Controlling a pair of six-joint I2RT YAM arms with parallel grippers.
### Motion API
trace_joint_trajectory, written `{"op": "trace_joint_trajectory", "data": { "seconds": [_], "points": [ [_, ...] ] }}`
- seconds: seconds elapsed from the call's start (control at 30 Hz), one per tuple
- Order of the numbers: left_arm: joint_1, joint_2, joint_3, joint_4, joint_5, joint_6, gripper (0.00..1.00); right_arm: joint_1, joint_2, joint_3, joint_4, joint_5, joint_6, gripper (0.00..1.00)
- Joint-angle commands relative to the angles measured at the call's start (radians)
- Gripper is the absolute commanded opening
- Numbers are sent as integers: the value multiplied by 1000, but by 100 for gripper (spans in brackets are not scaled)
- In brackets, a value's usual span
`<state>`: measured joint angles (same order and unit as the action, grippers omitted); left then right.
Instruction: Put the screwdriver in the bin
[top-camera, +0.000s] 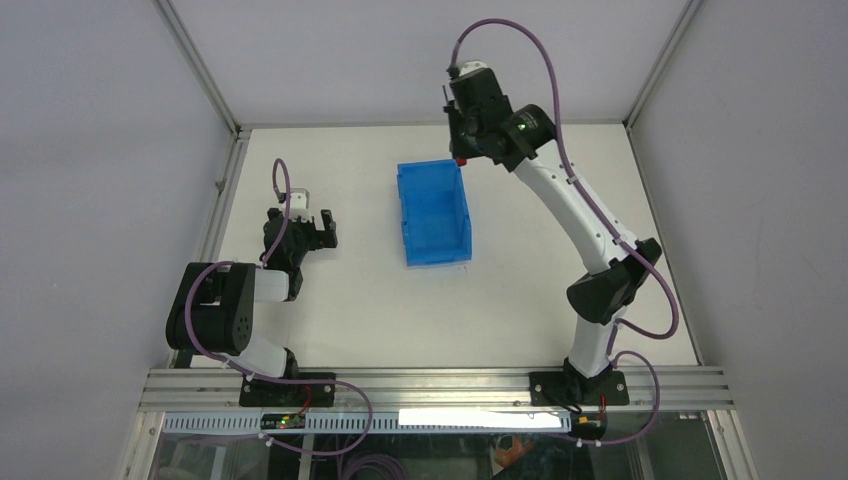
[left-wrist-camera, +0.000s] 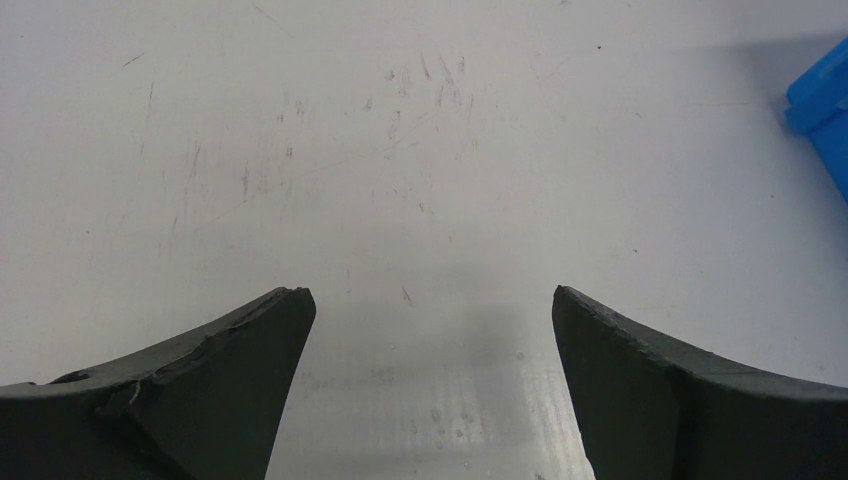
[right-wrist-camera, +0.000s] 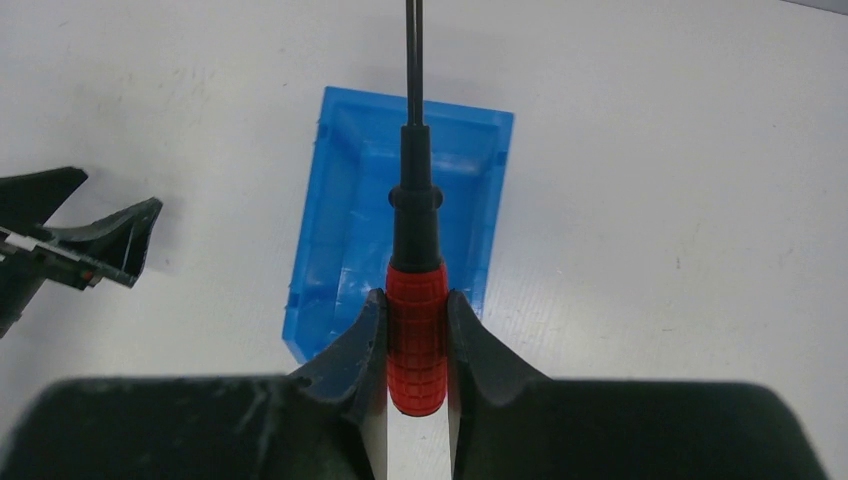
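Screwdriver handle, red with a moulded grid texture, sits clamped between the two black fingers of the right gripper, one finger pressed against each side. Past the fingertips the handle narrows to a smooth black collar, then a thin dark shaft runs straight away from the jaws. Below the shaft and beyond the jaws stands the bin, rectangular translucent blue plastic, open-topped, on a white scuffed table. Well off to the side of these jaws, the left gripper hovers over the table, its dark wedge-shaped fingers spread wide with only table between them.
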<state>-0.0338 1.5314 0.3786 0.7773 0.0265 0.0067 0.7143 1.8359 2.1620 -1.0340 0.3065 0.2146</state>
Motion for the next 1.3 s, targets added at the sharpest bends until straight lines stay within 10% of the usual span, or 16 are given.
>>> {"op": "trace_joint_trajectory", "data": {
  "seconds": [0.0, 0.57, 1.27],
  "points": [
    [-9, -24, 5, 27, -3, -17, 99, 50, 16, -58, 78, 83, 1, 3],
    [-8, -24, 5, 27, -4, -17, 99, 92, 210, -430, 333, 22, 108, 12],
    [-8, -24, 5, 27, -3, -17, 99, 90, 73, -254, 223, 125, 84, 61]
  ]
}}
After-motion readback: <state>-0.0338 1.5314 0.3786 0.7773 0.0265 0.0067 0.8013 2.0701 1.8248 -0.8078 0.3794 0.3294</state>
